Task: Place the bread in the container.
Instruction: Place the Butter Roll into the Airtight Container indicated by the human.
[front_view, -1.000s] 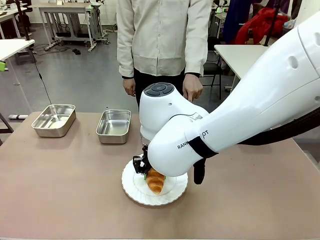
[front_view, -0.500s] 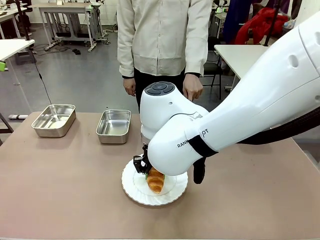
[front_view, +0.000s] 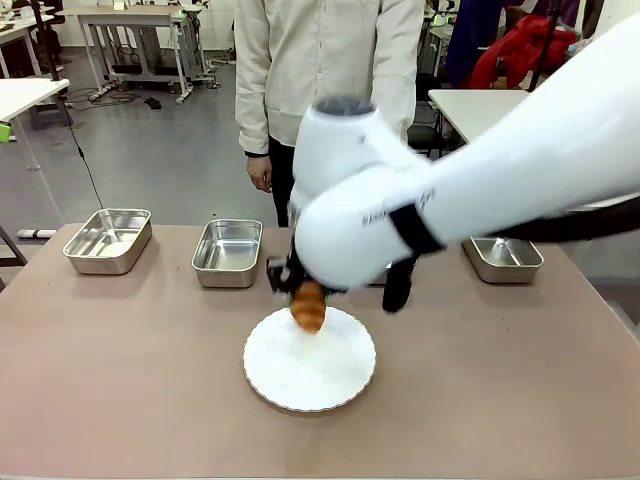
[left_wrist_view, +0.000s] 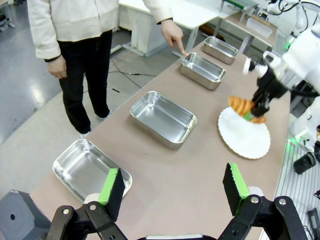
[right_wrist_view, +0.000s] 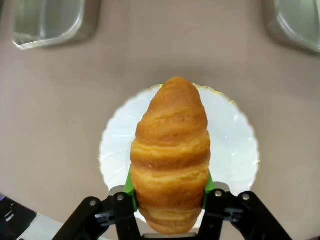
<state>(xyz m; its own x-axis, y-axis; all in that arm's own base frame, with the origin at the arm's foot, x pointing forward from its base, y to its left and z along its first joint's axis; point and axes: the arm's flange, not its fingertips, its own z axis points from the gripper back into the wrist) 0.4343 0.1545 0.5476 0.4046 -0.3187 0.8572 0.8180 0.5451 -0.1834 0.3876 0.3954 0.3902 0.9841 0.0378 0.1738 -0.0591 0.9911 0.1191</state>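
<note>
The bread (front_view: 308, 305) is a golden-brown croissant hanging a little above the white plate (front_view: 310, 380). My right gripper (front_view: 298, 288) is shut on it, and the green pads press both sides of the bread (right_wrist_view: 171, 150) in the right wrist view. In the left wrist view the bread (left_wrist_view: 242, 106) hangs over the plate (left_wrist_view: 245, 140), and a person's finger (left_wrist_view: 183, 51) touches the rim of one steel container (left_wrist_view: 202, 70). My left gripper (left_wrist_view: 172, 187) stands open over the table's near end, holding nothing.
Three more steel pans sit along the far side of the table (left_wrist_view: 90, 170) (left_wrist_view: 163, 119) (left_wrist_view: 220, 49). In the front view pans stand at far left (front_view: 108, 240), left of centre (front_view: 228, 252) and right (front_view: 503, 258). The person stands at the far edge.
My right gripper has closed on the bread and lifted it off the plate, moving up and slightly away. The plate is now bare.
</note>
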